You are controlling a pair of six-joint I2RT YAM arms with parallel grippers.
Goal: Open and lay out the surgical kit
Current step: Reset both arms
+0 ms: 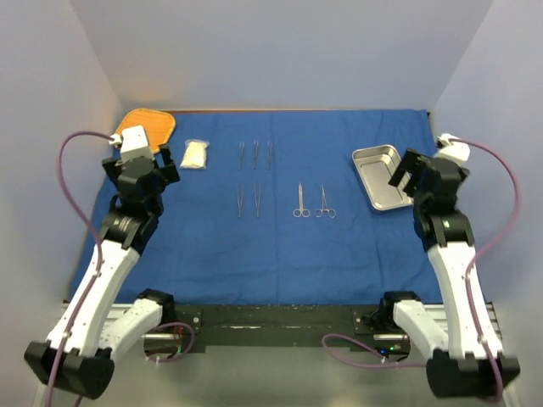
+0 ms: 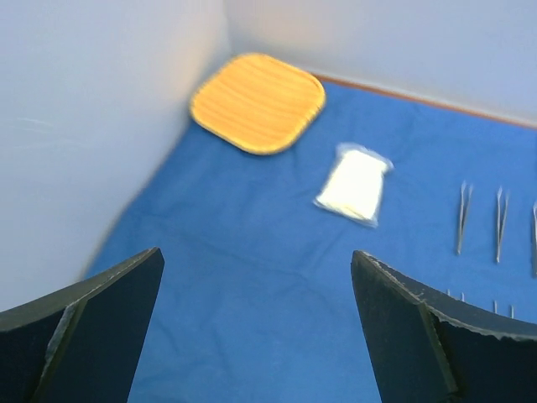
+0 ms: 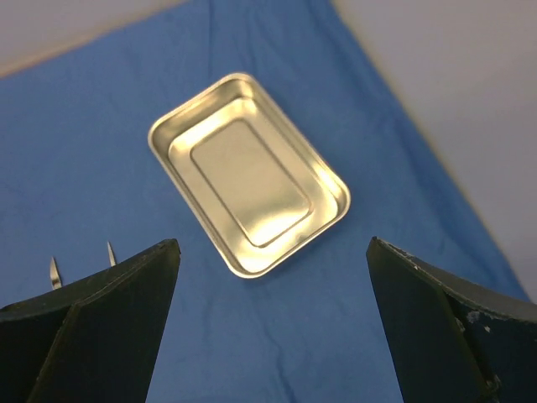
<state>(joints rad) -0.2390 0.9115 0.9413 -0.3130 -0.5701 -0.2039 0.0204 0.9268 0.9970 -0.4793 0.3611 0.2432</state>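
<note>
Top external: orange mat (image 1: 146, 125) lies near gauze pack (image 1: 195, 154), not touching.

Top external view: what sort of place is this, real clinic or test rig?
Most likely a lab test cell, not a clinic. Plain walls box in the workspace; the left arm and right arm are mounted at its near edge; the blue cloth carries a staged steel tray and gauze pack.

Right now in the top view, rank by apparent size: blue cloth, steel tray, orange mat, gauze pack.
1. blue cloth, by far.
2-3. steel tray and orange mat: they look alike and each is partly covered, so no ranking.
4. gauze pack, smallest.
</note>
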